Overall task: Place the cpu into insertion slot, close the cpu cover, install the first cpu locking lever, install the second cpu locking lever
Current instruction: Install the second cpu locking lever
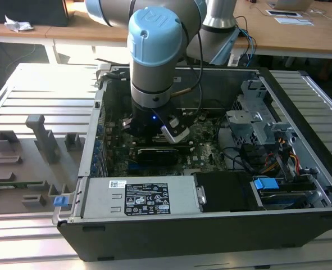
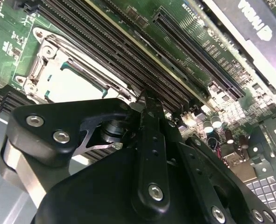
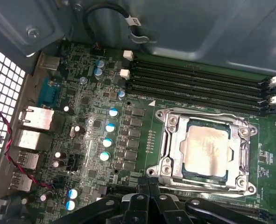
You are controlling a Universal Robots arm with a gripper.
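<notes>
Cpu [image 3: 206, 148] sits in insertion slot [image 3: 167, 148], cpu cover [image 3: 243, 122] down around it. Tool [image 3: 148, 185] fingers pressed together, holding nothing, just beside socket edge. Judgement: approach levers squarely, w/ slow descent.

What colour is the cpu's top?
Silver-grey, slightly smudged; the cpu shows best in the first wrist view.

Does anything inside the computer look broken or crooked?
Nothing stands out. The cpu lies flat and square in the insertion slot, with the cpu cover framing it evenly. The green board around it looks tidy, and the pincer sits just beside the slot's edge.
</notes>
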